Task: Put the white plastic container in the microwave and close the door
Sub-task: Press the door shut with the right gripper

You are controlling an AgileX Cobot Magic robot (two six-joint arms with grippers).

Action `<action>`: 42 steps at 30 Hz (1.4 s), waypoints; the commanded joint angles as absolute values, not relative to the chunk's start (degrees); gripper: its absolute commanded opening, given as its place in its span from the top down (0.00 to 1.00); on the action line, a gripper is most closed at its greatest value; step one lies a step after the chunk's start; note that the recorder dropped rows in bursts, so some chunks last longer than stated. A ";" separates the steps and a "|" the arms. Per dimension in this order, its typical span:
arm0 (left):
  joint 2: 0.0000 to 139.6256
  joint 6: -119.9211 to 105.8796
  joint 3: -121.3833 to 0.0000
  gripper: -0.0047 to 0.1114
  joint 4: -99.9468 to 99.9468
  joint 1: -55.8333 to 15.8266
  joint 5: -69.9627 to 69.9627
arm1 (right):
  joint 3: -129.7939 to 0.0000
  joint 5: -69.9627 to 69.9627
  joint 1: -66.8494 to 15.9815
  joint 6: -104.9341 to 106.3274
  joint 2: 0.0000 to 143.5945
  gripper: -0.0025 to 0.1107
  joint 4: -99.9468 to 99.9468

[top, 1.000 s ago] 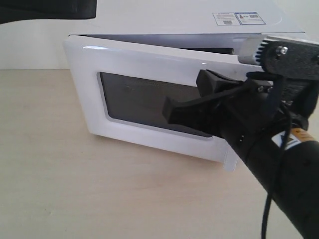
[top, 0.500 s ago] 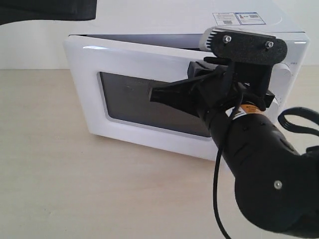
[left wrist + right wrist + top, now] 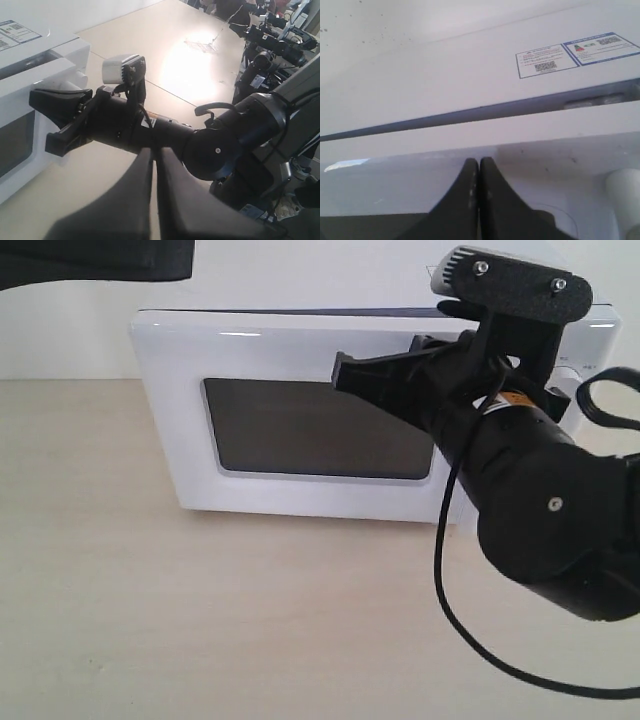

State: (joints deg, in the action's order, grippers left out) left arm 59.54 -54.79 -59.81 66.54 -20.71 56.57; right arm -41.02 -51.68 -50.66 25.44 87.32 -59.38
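door (image 3: pixel 175 410) nearly flush, ajar before; right tool (image 3: pixel 343 373) pinched together near its top; left tool (image 3: pixel 154 159) also pinched

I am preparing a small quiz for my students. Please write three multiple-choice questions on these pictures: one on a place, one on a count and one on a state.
1. At which part of the door is the tip of the right gripper?
A. the bottom edge
B. the left edge
C. the upper part

2. How many stickers are on top of the microwave?
A. two
B. none
C. five

3. How does the door stand?
A. swung wide open
B. closed or nearly closed
C. taken off

Answers:
1. C: in the exterior view the fingertips are above the dark window.
2. A: the right wrist view shows two labels side by side.
3. B: only a narrow gap shows between the door and the body.
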 commanded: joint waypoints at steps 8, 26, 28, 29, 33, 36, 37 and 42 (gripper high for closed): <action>59.14 -54.25 -60.04 0.92 67.10 -21.20 57.06 | -44.30 -44.96 -45.39 27.97 87.57 0.98 -58.32; 59.14 -54.03 -60.04 0.92 67.10 -21.20 57.16 | -48.70 -44.56 -45.06 31.54 92.73 0.98 -58.20; 59.14 -54.03 -60.04 0.92 67.10 -21.20 57.16 | -49.07 -44.66 -45.06 31.86 92.73 0.98 -58.08; 59.14 -54.03 -60.04 0.92 67.10 -21.20 57.16 | -49.07 -44.66 -45.06 32.24 92.61 0.98 -58.20; 59.14 -54.03 -60.04 0.92 66.83 -21.20 57.02 | -49.07 -42.57 -45.16 32.75 92.23 0.98 -58.30; 59.14 -54.03 -60.04 0.92 65.95 -21.20 57.02 | -49.07 -39.09 -45.16 33.76 90.89 0.98 -58.30; 59.14 -54.03 -60.04 0.92 65.68 -21.20 57.02 | -49.07 -38.19 -45.16 34.58 90.35 0.98 -58.30; 59.01 -54.03 -60.04 0.92 65.77 -21.20 58.12 | -49.07 -31.83 -45.16 38.35 84.73 0.98 -58.30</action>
State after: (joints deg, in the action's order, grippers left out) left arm 59.54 -54.54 -59.81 65.70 -20.71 56.57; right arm -48.61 -35.11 -45.54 35.93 88.08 -58.79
